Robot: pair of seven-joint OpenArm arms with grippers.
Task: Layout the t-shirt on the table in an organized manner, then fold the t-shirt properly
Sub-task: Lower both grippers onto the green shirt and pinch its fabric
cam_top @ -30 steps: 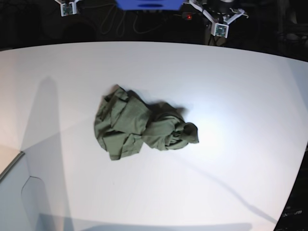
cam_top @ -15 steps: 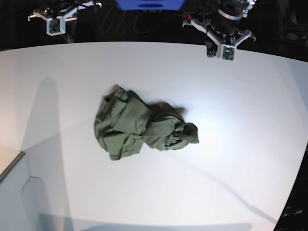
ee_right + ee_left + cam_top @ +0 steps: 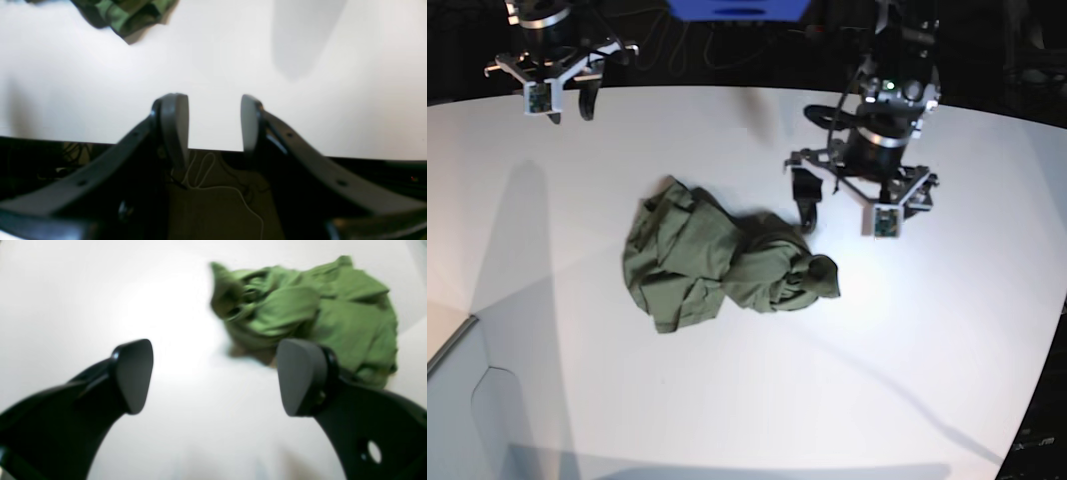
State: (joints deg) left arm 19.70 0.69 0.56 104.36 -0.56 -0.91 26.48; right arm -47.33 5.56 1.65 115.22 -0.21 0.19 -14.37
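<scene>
Shirt: we see the crumpled olive cotton t-shirt (image 3: 722,262) mid-frame on the white counter (image 3: 947,330).
Left gripper (image 3: 213,376): spread wide, empty.
Right gripper (image 3: 213,125): parted, empty, upper left.

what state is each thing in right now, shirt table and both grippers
t-shirt: crumpled in a heap on the table, not spread, not held
table: white top, bearing the shirt near its middle
left gripper: open wide, empty, above the table just short of the shirt
right gripper: open, empty, over the table's edge, apart from the shirt
</scene>
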